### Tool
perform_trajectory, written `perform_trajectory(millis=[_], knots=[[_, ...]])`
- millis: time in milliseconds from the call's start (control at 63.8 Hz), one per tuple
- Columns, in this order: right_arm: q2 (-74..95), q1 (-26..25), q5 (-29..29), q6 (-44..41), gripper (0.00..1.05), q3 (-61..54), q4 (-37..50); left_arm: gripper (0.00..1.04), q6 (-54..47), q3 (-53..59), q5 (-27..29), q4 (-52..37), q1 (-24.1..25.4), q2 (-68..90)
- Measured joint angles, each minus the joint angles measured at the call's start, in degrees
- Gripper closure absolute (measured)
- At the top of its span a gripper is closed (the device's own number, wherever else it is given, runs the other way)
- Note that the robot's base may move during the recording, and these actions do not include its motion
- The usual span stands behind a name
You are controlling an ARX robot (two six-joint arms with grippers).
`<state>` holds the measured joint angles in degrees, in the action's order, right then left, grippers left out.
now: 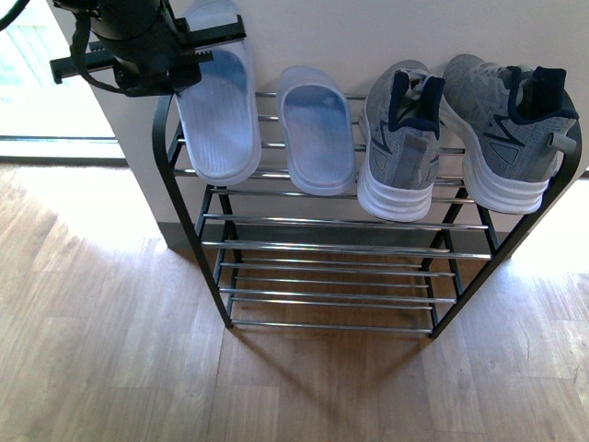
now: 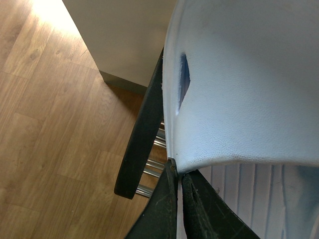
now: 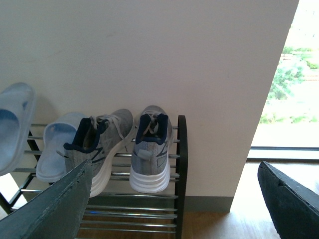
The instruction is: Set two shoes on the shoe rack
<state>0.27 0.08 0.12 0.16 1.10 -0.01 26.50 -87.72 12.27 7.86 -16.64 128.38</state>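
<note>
Warm wood-plank floor [image 1: 110, 350] and a pale wall [image 1: 368, 37] frame the shoe rack [image 1: 189, 221], and its top tier is nearly full: 2 grey sneakers sit heel-out at the right end, one [image 1: 400, 138] beside the other [image 1: 502, 129], a pale blue slipper [image 1: 317, 138] rests on the chrome rods next to them, and a second pale blue slipper [image 1: 221, 110] hangs over the left end of that tier with the left gripper [image 1: 198, 46] pinched shut on its upper end. The left wrist view shows the dark fingers [image 2: 164, 214] closed together on the slipper's thin edge, right beside the rack's black side loop. That slide looks light, soft and rubbery with a smooth skin, so an edge pinch could flex or slip; a hold across the strap or sole rim seems safer. Over on the right, the right gripper [image 3: 174, 199] hangs with jaws spread wide, holding nothing, looking at the sneakers.
</note>
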Motion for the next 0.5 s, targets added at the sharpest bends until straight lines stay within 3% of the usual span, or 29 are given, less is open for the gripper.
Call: perform_trajectory(millis=[329,502], knots=[[0.0,0.0,0.0,0.0,0.09,0.0,0.0,1.03,-1.1,-5.0,-3.6,2.4,0.3,5.7],[0.0,0.0,0.0,0.0,0.09,0.0,0.0,1.03,-0.8,-6.9,-1.7,5.3,-0.6,7.0]])
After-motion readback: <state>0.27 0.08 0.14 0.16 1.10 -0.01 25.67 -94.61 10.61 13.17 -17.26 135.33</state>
